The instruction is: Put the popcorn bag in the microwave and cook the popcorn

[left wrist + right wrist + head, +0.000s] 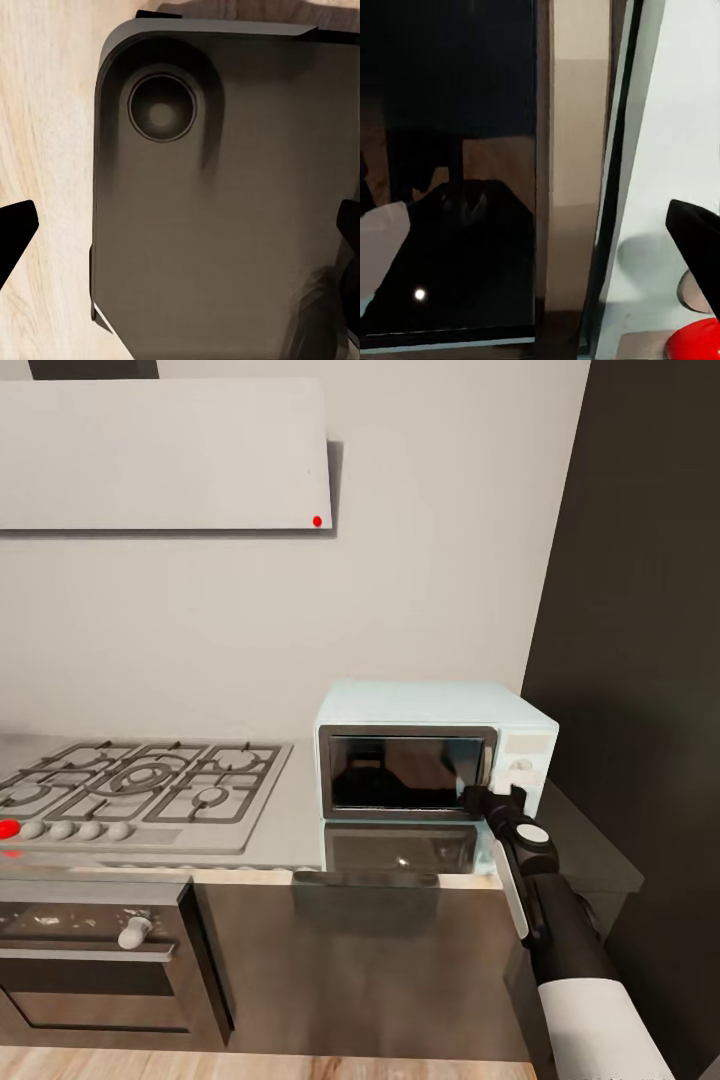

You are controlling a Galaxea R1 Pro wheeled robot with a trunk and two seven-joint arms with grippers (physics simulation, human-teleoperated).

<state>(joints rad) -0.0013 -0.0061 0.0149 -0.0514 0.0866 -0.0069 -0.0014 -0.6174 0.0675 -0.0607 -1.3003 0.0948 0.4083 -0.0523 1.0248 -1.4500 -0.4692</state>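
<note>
microwave (432, 755) on the countertop (290, 830), far right end, door shut, dark glass mirroring the room; mint-blue shell, white knob panel on its right side. mirrored again in the glossy steel just in front. popcorn bag nowhere to be made out.

right gripper (497, 798) up against the door's right edge, at the seam between glass and knob panel; right wrist view close on the dark glass (450, 150), the frame strip and the pale panel (675, 150), one black fingertip (697, 240) over the panel, a red spot at the corner. open or clenched: cannot tell.

dark wall (640, 610) hard by the microwave's right, little room there. hob (130, 785) to the left, with bare steel between. oven (95, 960) under the hob, dark cabinet front below the microwave. hood (160, 455) high on the wall.

left gripper (180, 240) spread wide, released, black fingertips (15, 225) at both sides, above the robot's dark base (225, 225) and wooden floor (45, 112).
</note>
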